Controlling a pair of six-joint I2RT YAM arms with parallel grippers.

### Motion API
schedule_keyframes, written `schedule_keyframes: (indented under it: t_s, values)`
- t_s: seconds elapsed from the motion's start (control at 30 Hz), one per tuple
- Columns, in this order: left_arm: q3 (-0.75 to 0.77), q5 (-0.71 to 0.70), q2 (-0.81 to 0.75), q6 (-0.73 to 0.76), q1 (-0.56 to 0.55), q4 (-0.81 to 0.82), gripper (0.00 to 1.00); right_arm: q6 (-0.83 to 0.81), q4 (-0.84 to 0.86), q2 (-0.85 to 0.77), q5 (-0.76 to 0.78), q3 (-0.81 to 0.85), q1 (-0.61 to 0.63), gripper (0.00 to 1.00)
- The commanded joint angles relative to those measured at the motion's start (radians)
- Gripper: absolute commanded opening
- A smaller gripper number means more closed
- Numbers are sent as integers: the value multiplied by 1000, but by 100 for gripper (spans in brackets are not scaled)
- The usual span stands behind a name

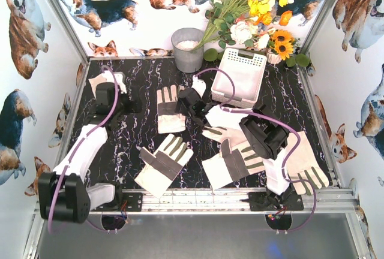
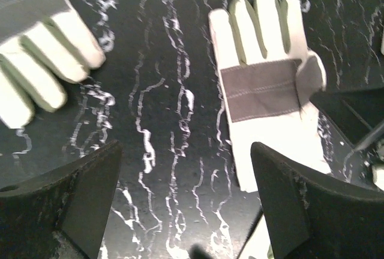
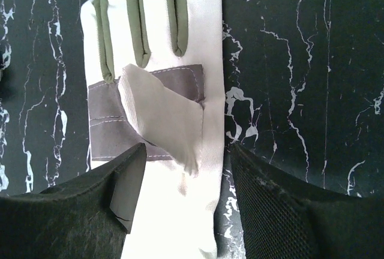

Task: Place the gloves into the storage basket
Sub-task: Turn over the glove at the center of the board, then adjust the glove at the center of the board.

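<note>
Right gripper (image 3: 186, 151) jaws apart, straddling glove (image 3: 157, 31) cuff; left gripper (image 2: 186, 148) wide apart over tabletop (image 2: 150, 43).

Black marbled table (image 1: 143, 82) carries gloves (image 1: 163, 164), a basket (image 1: 246, 82) (white, slotted) and bucket (image 1: 188, 55).

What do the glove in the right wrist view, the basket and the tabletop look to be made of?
Glove: matte cream woven fabric with a stitched grey panel, perhaps suede or canvas; seams and soft creases show.
Basket: white moulded plastic with a slight sheen; its rim has even slots.
Tabletop: smooth black surface with white marble veining; possibly a printed sheet rather than stone.
</note>
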Motion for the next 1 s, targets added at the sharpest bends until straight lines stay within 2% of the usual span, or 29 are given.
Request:
schedule_keyframes:
  t_s: [0.0,0.2,0.33,0.67,0.8,0.97]
  values:
    - [56,96,55,-72,-29,-27,80,-8,22,-62,1,29,-13,58]
    - [-1,157,151,-270,-96,121,78,23,37,-72,-30,-7,-42,54]
    - [10,160,254,-348,-144,198,69,35,38,-73,-45,-26,-60,52]
    - [53,191,467,-418,-182,309,39,62,53,-60,-97,-61,-97,41]
    - [54,182,519,-428,-200,325,36,69,61,-50,-138,-58,-115,37]
    - [50,184,581,-417,-204,338,31,27,156,-48,-297,-59,-138,41]
